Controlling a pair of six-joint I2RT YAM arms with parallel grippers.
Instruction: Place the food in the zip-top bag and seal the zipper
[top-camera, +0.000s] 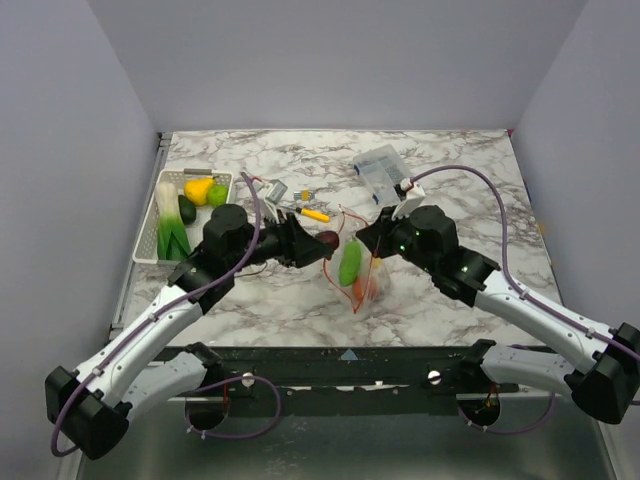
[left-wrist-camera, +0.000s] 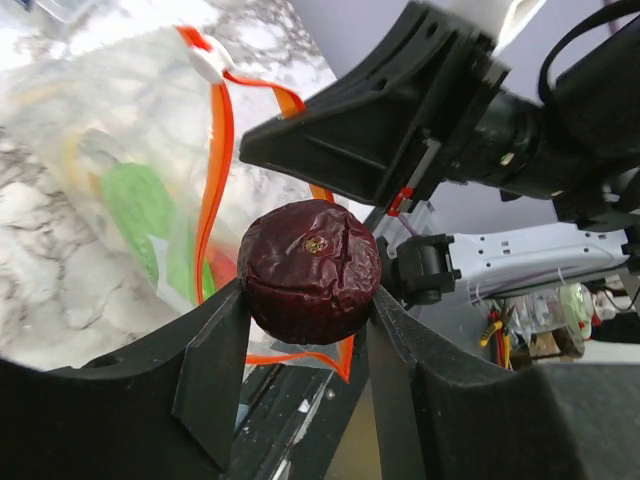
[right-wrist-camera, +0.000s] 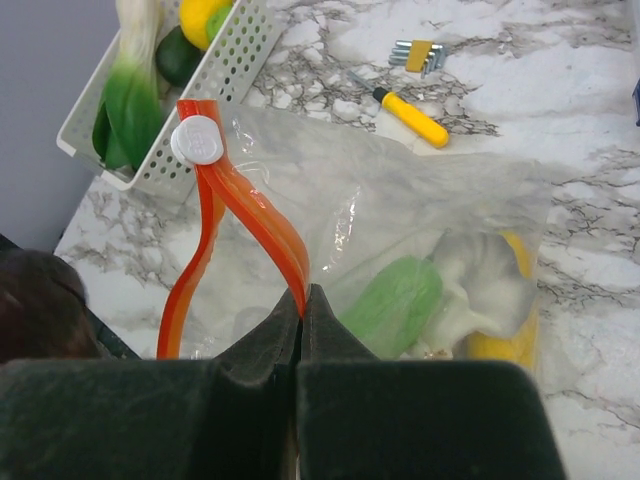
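Dark-purple fruit (left-wrist-camera: 310, 270) sat clenched in the left gripper (left-wrist-camera: 308, 298); the right gripper (right-wrist-camera: 302, 308) pinched the zipper (right-wrist-camera: 245, 205). It wanted centring over the mouth of the zip-top bag (right-wrist-camera: 420, 190) before release.

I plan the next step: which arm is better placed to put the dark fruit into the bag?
Left. The left gripper holds the dark fruit beside the bag; the right gripper is shut on the zipper.
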